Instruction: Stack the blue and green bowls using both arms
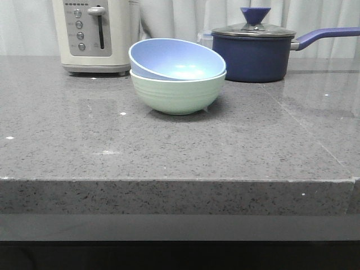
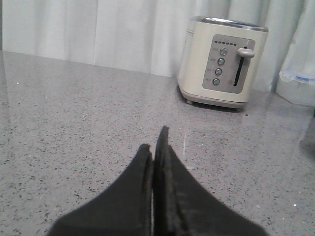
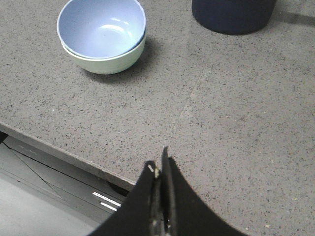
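The blue bowl [image 1: 174, 59] sits tilted inside the green bowl [image 1: 179, 94] on the grey counter, in the middle toward the back. Both also show in the right wrist view, the blue bowl [image 3: 101, 27] nested in the green bowl [image 3: 110, 61]. My left gripper [image 2: 153, 142] is shut and empty, low over bare counter, away from the bowls, which do not show in its view. My right gripper [image 3: 158, 162] is shut and empty, near the counter's front edge, well back from the bowls. Neither arm shows in the front view.
A cream toaster [image 1: 95, 34] stands at the back left, also in the left wrist view [image 2: 221, 61]. A dark navy lidded saucepan [image 1: 256, 50] stands at the back right, handle pointing right. The counter's front edge [image 1: 180, 181] drops off toward me.
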You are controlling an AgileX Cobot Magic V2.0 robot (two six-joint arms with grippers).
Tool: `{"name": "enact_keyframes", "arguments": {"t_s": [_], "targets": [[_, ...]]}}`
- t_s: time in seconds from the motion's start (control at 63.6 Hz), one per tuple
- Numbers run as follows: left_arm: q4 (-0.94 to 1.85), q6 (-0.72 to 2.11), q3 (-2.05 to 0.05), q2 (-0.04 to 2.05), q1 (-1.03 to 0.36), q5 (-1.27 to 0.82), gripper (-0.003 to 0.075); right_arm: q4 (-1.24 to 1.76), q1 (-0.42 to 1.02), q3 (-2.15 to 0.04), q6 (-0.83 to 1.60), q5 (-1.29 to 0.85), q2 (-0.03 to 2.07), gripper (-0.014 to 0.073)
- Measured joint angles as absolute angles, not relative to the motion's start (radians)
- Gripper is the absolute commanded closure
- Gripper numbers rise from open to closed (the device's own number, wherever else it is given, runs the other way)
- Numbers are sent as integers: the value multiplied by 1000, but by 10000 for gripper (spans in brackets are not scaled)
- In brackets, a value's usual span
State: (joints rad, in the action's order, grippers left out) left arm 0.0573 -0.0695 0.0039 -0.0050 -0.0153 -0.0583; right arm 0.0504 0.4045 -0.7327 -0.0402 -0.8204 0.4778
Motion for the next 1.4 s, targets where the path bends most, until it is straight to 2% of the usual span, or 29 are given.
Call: {"name": "enact_keyframes", "arguments": {"t_s": [1.007, 1.133, 1.4], "targets": [[57, -69, 4, -5, -15, -58, 740, 38, 402, -724, -40, -814, 471, 657], [57, -69, 4, -5, -15, -58, 740, 17, 323, -641, -40, -694, 397, 657], [57, -69, 4, -5, -15, -58, 740, 0, 73, -249, -40, -266, 127, 657]]}}
